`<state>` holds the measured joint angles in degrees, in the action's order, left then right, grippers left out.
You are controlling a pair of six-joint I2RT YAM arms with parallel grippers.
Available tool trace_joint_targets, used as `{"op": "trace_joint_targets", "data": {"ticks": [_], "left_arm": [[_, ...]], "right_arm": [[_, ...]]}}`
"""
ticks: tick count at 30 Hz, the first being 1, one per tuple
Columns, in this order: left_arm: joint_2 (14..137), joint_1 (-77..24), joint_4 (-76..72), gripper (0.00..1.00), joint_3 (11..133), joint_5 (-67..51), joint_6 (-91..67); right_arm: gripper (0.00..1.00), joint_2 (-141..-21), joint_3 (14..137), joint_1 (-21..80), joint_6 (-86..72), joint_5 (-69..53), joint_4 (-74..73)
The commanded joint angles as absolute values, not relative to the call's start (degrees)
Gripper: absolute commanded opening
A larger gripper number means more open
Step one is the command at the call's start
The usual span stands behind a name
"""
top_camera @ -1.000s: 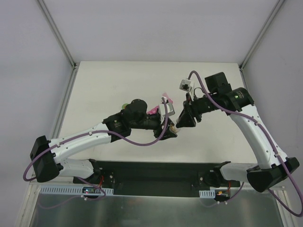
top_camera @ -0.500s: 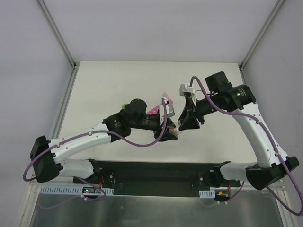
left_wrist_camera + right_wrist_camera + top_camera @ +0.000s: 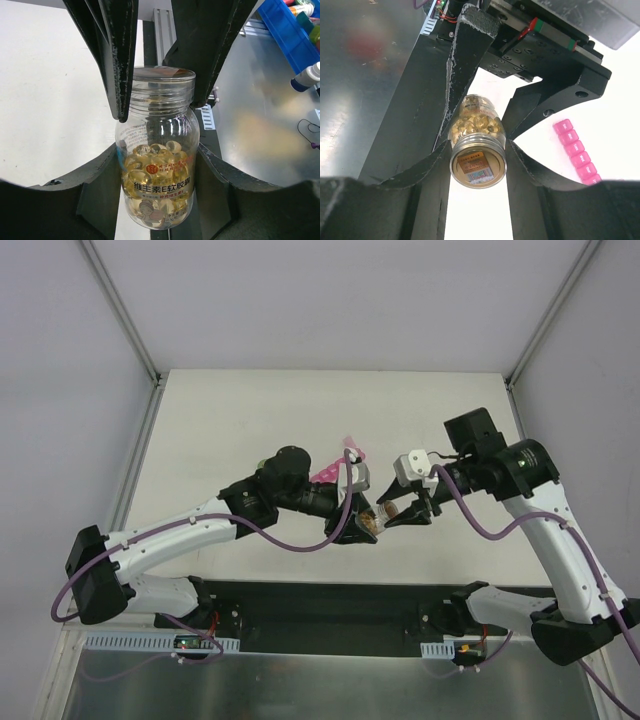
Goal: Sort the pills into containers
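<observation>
A small clear bottle [image 3: 159, 150] of amber pills [image 3: 150, 167] hangs above the table. My left gripper [image 3: 157, 157] is shut on its body, one finger pressing each side. My right gripper [image 3: 479, 150] is shut on the bottle's threaded top end [image 3: 478, 162], which faces its camera and shows a gold label. In the top view the two grippers meet at the bottle [image 3: 369, 521], the left gripper [image 3: 355, 525] from the left and the right gripper [image 3: 400, 513] from the right. The pink row of containers [image 3: 575, 150] lies on the table past the bottle and is mostly hidden behind the left arm in the top view [image 3: 323, 475].
The white table [image 3: 250, 420] is walled on its left, far and right sides. A black rail [image 3: 330, 605] carries both arm bases at the near edge. Beyond it lies a metal bench with a blue bin [image 3: 285, 25] and a white bottle [image 3: 306, 77].
My right gripper has shifted a little, turned to face the bottle's top, and narrowed onto it. The left gripper has kept its grip on the bottle, shifting slightly.
</observation>
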<state>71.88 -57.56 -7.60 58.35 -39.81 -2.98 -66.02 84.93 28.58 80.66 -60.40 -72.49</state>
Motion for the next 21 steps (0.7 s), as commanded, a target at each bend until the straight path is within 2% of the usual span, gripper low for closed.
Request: {"op": "trace_joint_targets", "data": {"ticks": [1,10,14,18,21], "left_arm": [[71.9,-57.0,-9.2,0.0,60.0,-41.9,-3.7],[71.3,-56.1,-9.1,0.0,58.4,-42.2,-3.9],[72.0,-56.0,-9.2,0.0,59.1,-42.6,-4.4],[73.1,-56.0,-9.7,0.0,60.6,-45.3,-5.8],[74.7,-56.0,-10.6,0.0,62.1,-48.2,-8.2]], "right_arm": [[0.25,-65.3,87.3,27.7,85.2,-63.2,-72.3],[0.25,-65.0,90.5,25.6,89.0,-64.3,-77.9],[0.27,-65.6,88.5,25.8,90.3,-65.6,-78.3],[0.33,-66.8,85.1,26.8,94.1,-64.8,-78.8],[0.33,-67.3,84.1,27.9,97.3,-63.3,-78.9]]}}
